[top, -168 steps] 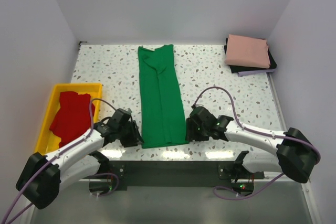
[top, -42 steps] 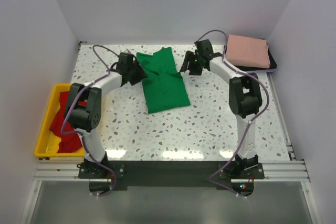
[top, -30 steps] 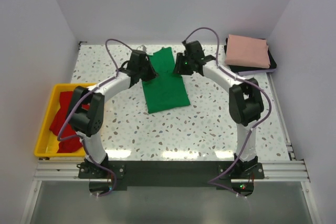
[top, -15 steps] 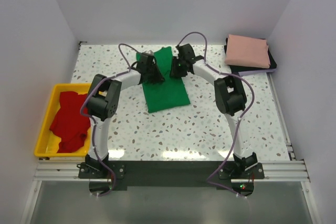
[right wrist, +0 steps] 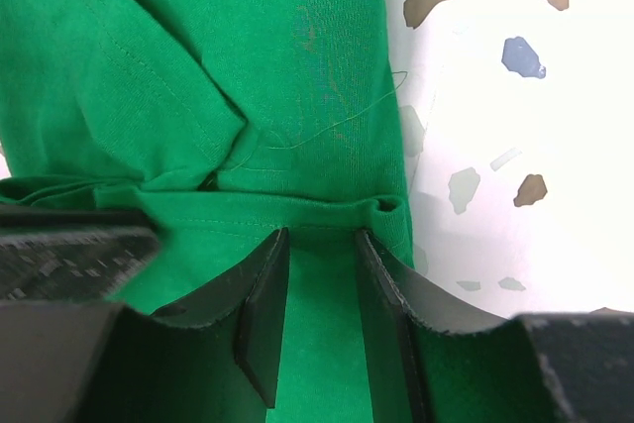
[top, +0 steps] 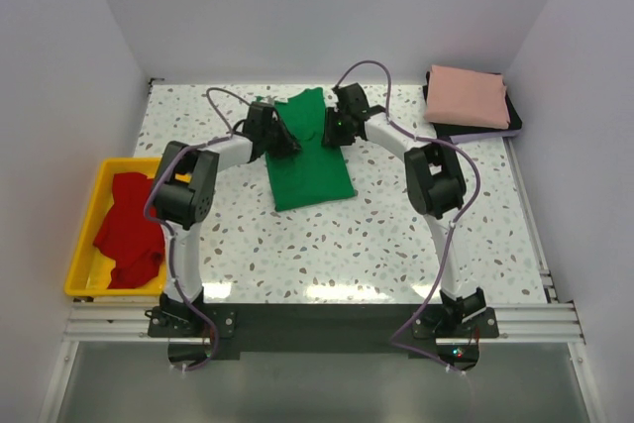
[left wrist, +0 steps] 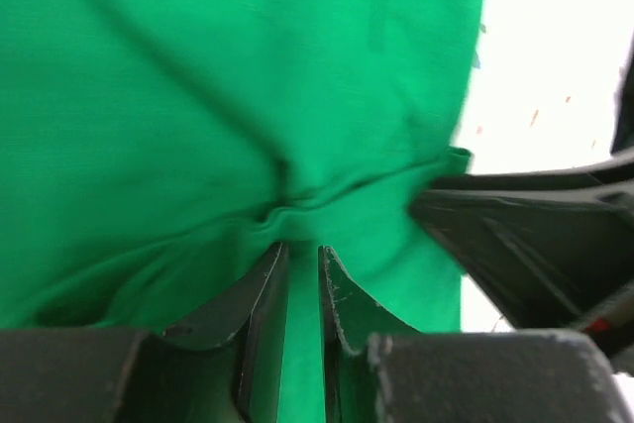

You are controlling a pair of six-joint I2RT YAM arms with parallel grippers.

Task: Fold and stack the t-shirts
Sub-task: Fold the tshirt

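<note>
The bright green t-shirt (top: 315,163) lies folded on the far middle of the table. Both grippers rest on its far half, my left gripper (top: 278,139) near the left edge and my right gripper (top: 336,130) near the right edge. In the left wrist view the left gripper (left wrist: 302,247) has its jaws a narrow gap apart, with a bunched crease of green cloth (left wrist: 248,96) at the tips. The right gripper (right wrist: 322,235) is part shut on the green cloth (right wrist: 248,66), with a folded hem just past its tips. A folded salmon pink t-shirt (top: 468,96) lies at the back right. The red t-shirt (top: 129,225) is crumpled in the tray.
The yellow plastic tray (top: 87,235) sits at the table's left edge. The pink shirt rests on a dark folded pile (top: 485,130) in the back right corner. White walls close the table on three sides. Purple cables arch above both arms.
The long green shirt has been folded in half toward the back. In the last second both grippers came in over its far half, and the left jaws closed to a narrow gap.
</note>
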